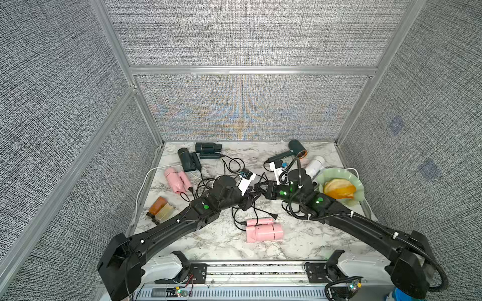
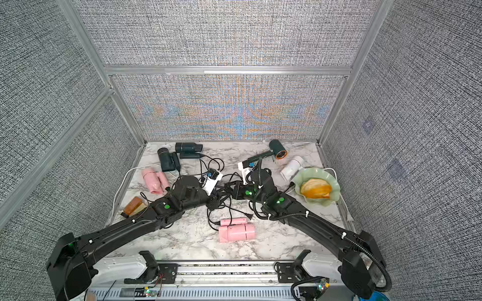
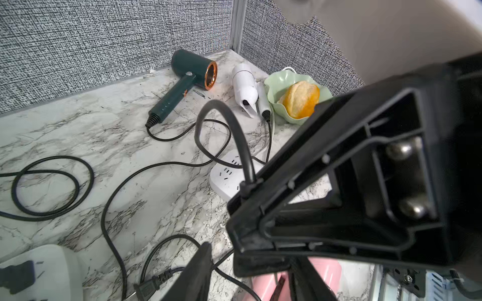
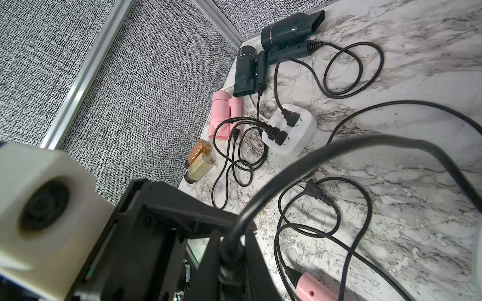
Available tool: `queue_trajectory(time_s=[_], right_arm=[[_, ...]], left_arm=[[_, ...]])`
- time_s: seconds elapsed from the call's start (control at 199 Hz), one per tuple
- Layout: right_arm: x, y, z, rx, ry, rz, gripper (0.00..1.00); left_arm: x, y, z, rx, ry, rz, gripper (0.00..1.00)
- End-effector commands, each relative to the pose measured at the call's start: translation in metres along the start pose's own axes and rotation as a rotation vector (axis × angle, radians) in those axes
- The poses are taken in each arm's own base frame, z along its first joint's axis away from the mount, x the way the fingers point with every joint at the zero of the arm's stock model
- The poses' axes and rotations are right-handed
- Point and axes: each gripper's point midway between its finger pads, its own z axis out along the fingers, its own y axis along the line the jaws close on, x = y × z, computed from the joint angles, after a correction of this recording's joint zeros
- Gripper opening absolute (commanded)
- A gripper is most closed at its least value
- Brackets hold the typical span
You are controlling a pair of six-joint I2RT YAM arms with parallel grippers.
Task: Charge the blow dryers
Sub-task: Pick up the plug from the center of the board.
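Right hand [image 4: 230, 256] closed, pinching black cord [image 4: 378, 139]

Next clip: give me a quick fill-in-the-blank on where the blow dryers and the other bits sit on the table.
On the table, the blow dryer nearest the front edge is ____.
The white blow dryer lies beside a green ____ that holds a bread roll.
The copper-ringed blow dryer lies in the back ____ corner.
The amber bottle lies by the ____ edge.
Missing words: pink; bowl; right; left.
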Motion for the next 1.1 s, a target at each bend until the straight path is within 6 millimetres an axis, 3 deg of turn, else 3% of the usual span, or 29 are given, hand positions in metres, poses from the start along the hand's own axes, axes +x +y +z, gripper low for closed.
queue_trajectory(time_s=[0.0,0.326,0.457,0.617,0.848,1.099], right_arm=[[-0.001,0.004,0.001,-0.022,-0.006,-0.006,0.11],[0.0,0.001,0.002,-0.013,-0.006,0.003,0.12],[-0.002,0.002,0.0,-0.006,-0.012,0.01,0.19],[-0.005,-0.002,-0.006,0.025,0.005,0.05,0.38],[0.0,-0.001,-0.02,0.048,0.152,0.09,0.41],[0.006,-0.006,-0.029,0.088,0.237,0.124,0.42]], left_arm=[[-0.015,-0.008,0.001,0.042,-0.048,0.03,0.46],[-0.015,-0.01,0.004,0.054,-0.049,0.035,0.33],[-0.01,-0.007,0.003,0.044,-0.042,0.044,0.29],[-0.005,-0.008,0.001,0.046,-0.032,0.073,0.28],[0.011,-0.004,0.004,0.036,0.031,0.111,0.28],[0.013,-0.006,0.004,0.045,0.031,0.137,0.28]])
